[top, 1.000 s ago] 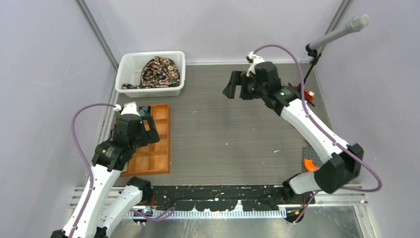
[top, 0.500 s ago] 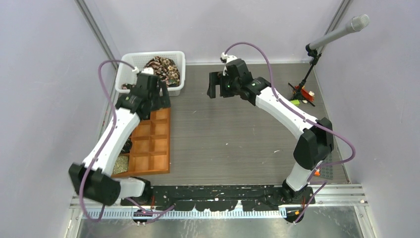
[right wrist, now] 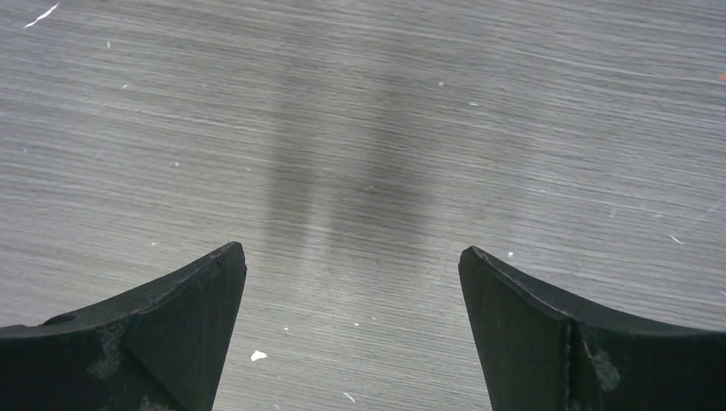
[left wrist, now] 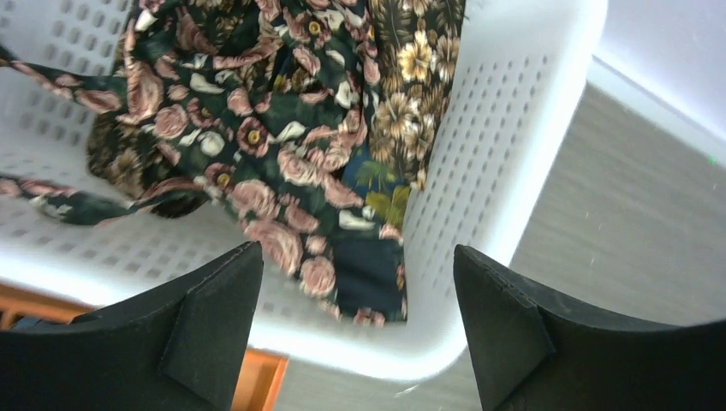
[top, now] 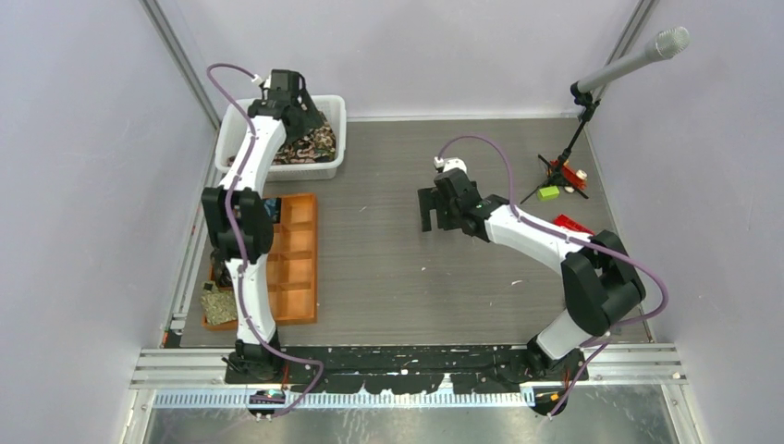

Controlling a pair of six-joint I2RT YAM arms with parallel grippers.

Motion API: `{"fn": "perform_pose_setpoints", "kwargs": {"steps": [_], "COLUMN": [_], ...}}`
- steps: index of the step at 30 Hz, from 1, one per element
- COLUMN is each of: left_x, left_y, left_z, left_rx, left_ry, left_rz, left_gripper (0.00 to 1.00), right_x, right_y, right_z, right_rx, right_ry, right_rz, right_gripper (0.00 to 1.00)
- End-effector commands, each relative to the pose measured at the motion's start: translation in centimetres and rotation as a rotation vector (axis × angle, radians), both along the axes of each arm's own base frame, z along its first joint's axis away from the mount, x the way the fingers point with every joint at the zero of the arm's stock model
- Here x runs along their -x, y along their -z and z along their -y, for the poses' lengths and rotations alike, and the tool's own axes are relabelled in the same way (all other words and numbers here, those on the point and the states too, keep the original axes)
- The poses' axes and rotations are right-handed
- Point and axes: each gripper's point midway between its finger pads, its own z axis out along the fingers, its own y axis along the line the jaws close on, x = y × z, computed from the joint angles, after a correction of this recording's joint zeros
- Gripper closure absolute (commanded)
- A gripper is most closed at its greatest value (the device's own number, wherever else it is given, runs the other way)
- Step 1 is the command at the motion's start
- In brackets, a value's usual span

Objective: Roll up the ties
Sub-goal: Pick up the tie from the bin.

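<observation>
The ties [top: 314, 141] lie heaped in the white mesh basket [top: 277, 170] at the back left. In the left wrist view a black tie with pink roses [left wrist: 257, 128] overlies a brown-gold flowered one [left wrist: 419, 60], and both drape toward the basket's near wall [left wrist: 514, 171]. My left gripper [top: 290, 104] [left wrist: 358, 250] hovers open just above that heap, holding nothing. My right gripper [top: 431, 211] [right wrist: 351, 250] stands open over bare grey table near the middle, with nothing between its fingers.
An orange compartment tray [top: 298, 270] lies in front of the basket, with an olive patterned roll [top: 219, 303] at its near left corner. A microphone on a stand [top: 629, 63] and small green and red items [top: 555, 191] sit at the back right. Walls close in on both sides.
My left arm swung from over the orange tray back to above the basket. My right arm came lower.
</observation>
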Motion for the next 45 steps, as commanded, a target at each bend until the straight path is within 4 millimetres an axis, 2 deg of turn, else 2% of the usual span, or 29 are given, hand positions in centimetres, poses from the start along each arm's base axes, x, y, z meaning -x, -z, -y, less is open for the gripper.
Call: {"fn": "perform_pose_setpoints", "kwargs": {"steps": [1, 7, 11, 15, 16, 17, 24, 30, 33, 35, 37, 42, 45], "left_x": [-3.6, -7.6, -9.0, -10.1, -10.4, -10.6, -11.7, -13.4, -14.1, -14.5, -15.0, -15.2, -14.8], "left_y": [-0.1, 2.8, 3.8, 4.3, 4.3, 4.3, 3.5, 5.2, 5.9, 6.5, 6.6, 5.6, 4.5], "left_z": [-1.3, -3.7, -5.4, -5.4, -7.0, -7.3, -7.7, -7.8, -7.8, -7.8, -7.5, -7.1, -7.3], "left_rx": [0.146, 0.213, 0.237, 0.257, 0.266, 0.276, 0.303, 0.323, 0.332, 0.349, 0.383, 0.415, 0.413], "left_ry": [-0.135, -0.235, -0.292, -0.302, -0.322, -0.325, -0.330, -0.338, -0.341, -0.345, -0.342, -0.327, -0.331], "left_rz": [0.061, 0.137, 0.173, 0.208, 0.223, 0.232, 0.312, 0.300, 0.307, 0.308, 0.315, 0.348, 0.366], "left_gripper": [0.16, 0.17, 0.16, 0.16, 0.16, 0.16, 0.16, 0.16, 0.19, 0.23, 0.33, 0.74, 0.95], "right_x": [-2.3, -2.0, -2.0, -2.1, -2.2, -2.2, -2.6, -2.9, -3.0, -3.0, -3.1, -3.2, -3.2], "right_y": [-4.9, -4.6, -4.4, -4.2, -4.1, -4.1, -3.6, -3.3, -3.3, -3.2, -3.0, -2.9, -2.9], "right_z": [0.6, 0.4, 0.2, 0.1, 0.1, 0.1, 0.2, 0.3, 0.4, 0.4, 0.5, 0.5, 0.4], "right_rx": [-0.066, -0.088, -0.098, -0.119, -0.123, -0.128, -0.145, -0.160, -0.164, -0.166, -0.167, -0.164, -0.164], "right_ry": [0.083, 0.064, 0.052, 0.040, 0.037, 0.036, 0.035, 0.037, 0.040, 0.041, 0.042, 0.044, 0.041], "right_rz": [0.205, 0.217, 0.212, 0.193, 0.189, 0.184, 0.151, 0.130, 0.127, 0.123, 0.115, 0.108, 0.103], "right_gripper": [0.01, 0.00, 0.00, 0.01, 0.01, 0.02, 0.04, 0.05, 0.05, 0.06, 0.08, 0.12, 0.14]}}
